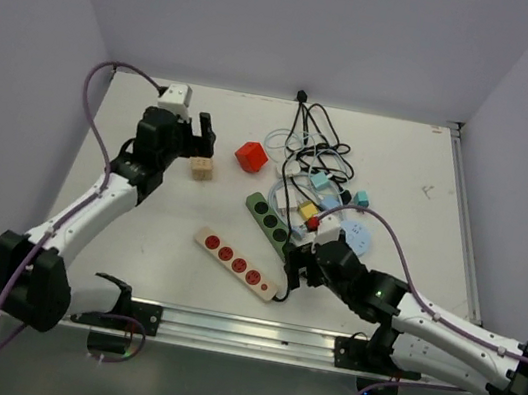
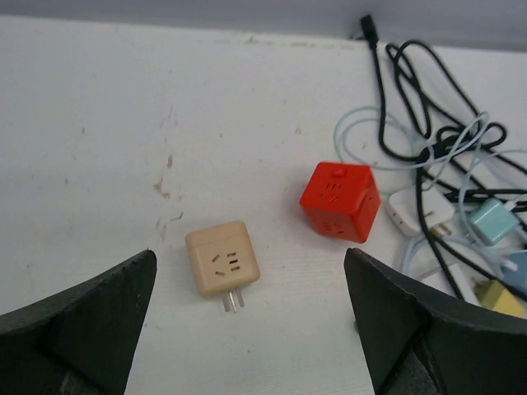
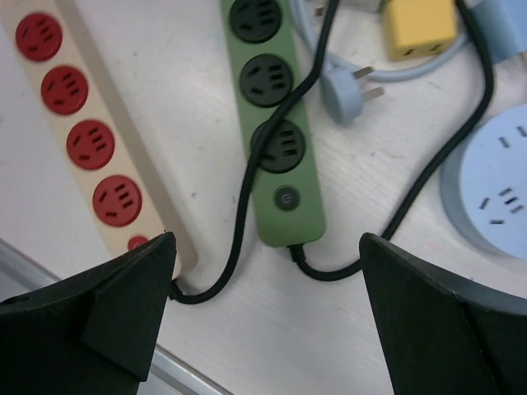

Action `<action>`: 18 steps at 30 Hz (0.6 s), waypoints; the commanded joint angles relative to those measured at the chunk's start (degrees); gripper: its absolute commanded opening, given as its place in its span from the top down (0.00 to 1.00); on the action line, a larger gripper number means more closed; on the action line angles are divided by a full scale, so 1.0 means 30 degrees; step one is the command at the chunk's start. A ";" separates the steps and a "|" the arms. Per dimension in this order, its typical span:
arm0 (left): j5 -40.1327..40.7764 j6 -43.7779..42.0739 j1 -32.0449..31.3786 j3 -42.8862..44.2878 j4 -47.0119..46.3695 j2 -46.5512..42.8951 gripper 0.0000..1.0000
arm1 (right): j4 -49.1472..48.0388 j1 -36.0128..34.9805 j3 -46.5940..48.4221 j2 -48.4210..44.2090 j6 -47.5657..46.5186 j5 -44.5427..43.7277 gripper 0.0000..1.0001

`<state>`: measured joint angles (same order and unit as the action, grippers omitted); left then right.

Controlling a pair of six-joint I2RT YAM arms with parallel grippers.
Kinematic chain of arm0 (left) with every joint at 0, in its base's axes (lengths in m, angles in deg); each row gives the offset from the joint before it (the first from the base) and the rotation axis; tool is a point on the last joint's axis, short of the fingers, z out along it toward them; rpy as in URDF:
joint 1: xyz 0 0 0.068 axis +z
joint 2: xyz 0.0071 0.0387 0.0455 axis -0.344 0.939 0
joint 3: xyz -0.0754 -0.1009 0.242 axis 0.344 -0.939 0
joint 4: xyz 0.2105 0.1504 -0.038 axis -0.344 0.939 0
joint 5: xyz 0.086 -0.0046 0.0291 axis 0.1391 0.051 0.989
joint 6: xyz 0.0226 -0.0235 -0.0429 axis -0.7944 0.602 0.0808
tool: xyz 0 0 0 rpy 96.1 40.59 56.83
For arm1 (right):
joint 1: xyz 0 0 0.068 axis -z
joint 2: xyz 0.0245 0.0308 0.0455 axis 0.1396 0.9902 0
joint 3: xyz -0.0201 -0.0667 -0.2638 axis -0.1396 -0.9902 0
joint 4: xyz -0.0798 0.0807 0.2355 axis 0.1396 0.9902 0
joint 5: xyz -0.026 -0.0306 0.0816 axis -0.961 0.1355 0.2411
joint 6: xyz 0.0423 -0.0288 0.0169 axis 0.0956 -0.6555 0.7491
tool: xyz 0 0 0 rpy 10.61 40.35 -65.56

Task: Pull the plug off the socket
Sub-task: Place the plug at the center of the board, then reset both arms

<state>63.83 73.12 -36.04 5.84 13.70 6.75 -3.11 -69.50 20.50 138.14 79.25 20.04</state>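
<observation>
The table (image 2: 99, 123) is white, matt and scuffed. The red cube (image 2: 339, 200) is smooth plastic with a slight sheen. The tan adapter (image 2: 222, 259) is matt plastic with bare metal prongs (image 2: 233, 300). The green strip (image 3: 272, 123) looks like satin plastic, and the black cable (image 3: 247, 189) over it is smooth and rubbery.

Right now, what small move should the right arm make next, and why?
Probably ease the right end effector away from the bases, toward the yellow adapter. It hangs open over the green strip, whose three visible sockets look empty, like the beige strip's red ones, so no seated plug is in its view yet.
</observation>
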 commanded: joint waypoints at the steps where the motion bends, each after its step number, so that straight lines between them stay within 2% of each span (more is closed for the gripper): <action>1: -0.0613 -0.0501 -0.0025 0.2015 0.1473 -0.2654 0.00 | 0.0695 0.1561 0.1513 -0.0581 0.0973 -0.1021 0.04; 4: -0.1489 -0.1172 -0.0054 0.2546 0.2500 -0.4118 0.00 | 0.1336 0.3056 0.3059 -0.0085 0.1033 -0.1603 0.03; 5: -0.2189 -0.1378 -0.0083 0.2226 0.2675 -0.4558 0.00 | 0.1687 0.3639 0.3444 0.0091 0.0975 -0.1808 0.03; 8: -0.1877 -0.2254 -0.0083 0.0766 0.3055 -0.6841 0.01 | 0.2011 0.5189 0.4672 0.0736 0.0390 -0.1899 0.02; 10: -0.1233 -0.2581 -0.0083 -0.0116 0.3028 -0.8774 0.01 | 0.2101 0.6538 0.5203 0.0737 -0.0164 -0.1171 0.01; 15: -0.0262 -0.2816 -0.0083 -0.3456 0.1799 -1.2231 0.00 | 0.2217 1.2544 0.6873 0.1204 -0.0783 0.2608 0.02; 18: -0.0118 -0.2815 -0.0083 -0.3638 0.2526 -1.2356 0.00 | 0.2393 1.4337 0.7052 0.1849 -0.0375 0.3143 0.02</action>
<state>62.02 66.30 -36.26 -4.37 19.80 -30.65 2.35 -29.63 39.50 142.23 78.73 24.71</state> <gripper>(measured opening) 0.994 0.985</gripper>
